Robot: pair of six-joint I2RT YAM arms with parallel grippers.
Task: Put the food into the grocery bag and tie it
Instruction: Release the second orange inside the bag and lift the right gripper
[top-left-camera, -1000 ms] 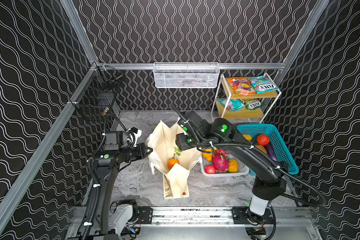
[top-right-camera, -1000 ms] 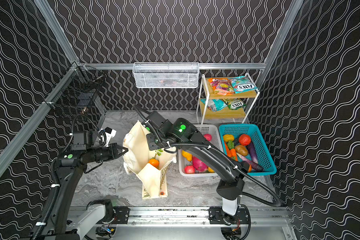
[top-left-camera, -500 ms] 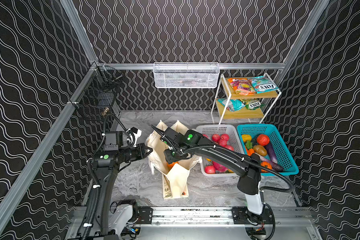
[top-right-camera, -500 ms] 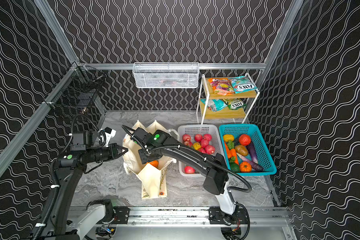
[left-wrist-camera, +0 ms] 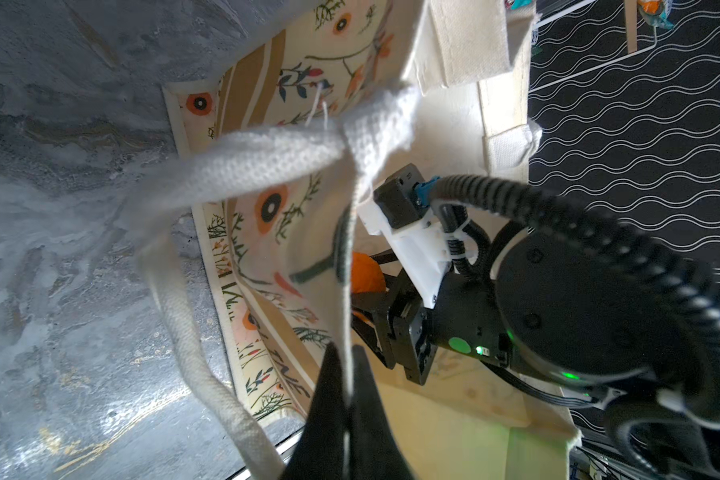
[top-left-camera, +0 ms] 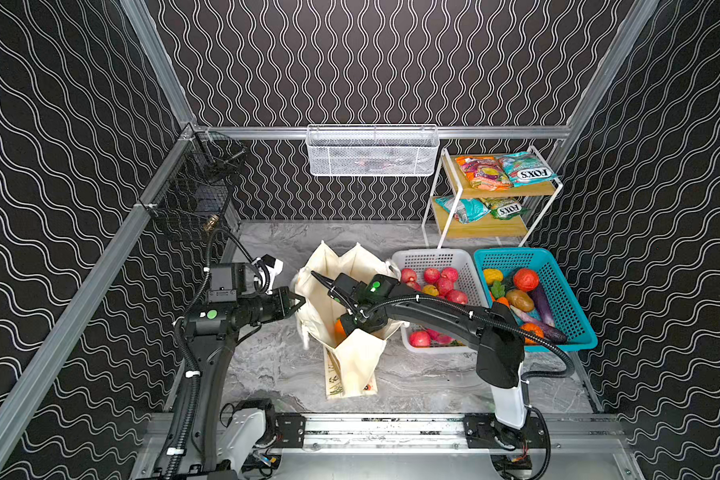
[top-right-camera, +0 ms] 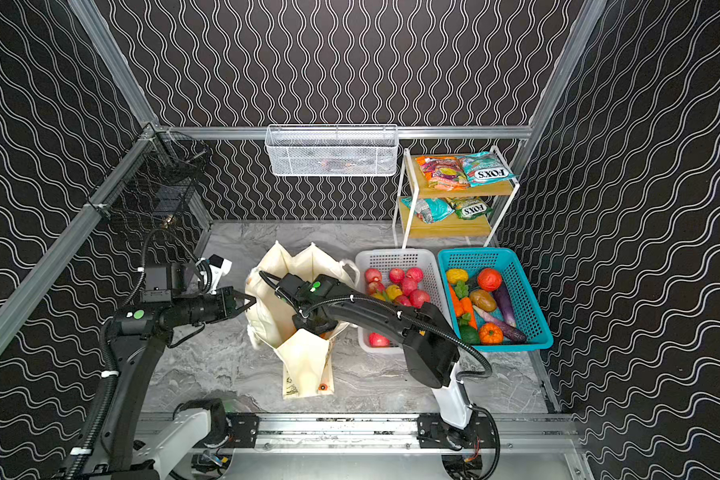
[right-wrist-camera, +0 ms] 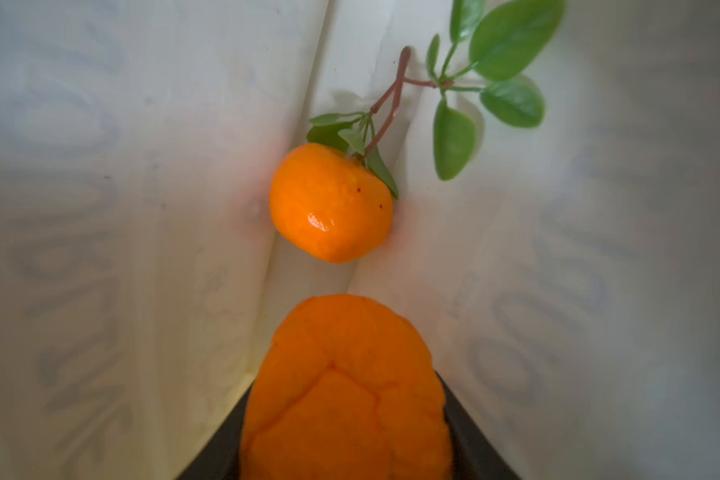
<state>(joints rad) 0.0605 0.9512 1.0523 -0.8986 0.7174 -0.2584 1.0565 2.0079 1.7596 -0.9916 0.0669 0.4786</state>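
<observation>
Now your left gripper (left-wrist-camera: 346,357) pinches the rim of the upright, mouth-up tote bag (top-left-camera: 350,365); your right gripper (top-left-camera: 352,326), inside it, grips an orange (right-wrist-camera: 346,390) bell pepper above a leafy orange (right-wrist-camera: 331,203), stem pointing away.

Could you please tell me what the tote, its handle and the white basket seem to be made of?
The tote looks like matte cream canvas: it creases and folds. Its handle is thick woven webbing, probably cotton; the coarse weave shows. The white basket is likely rigid plastic, smooth, with perforated walls.
</observation>
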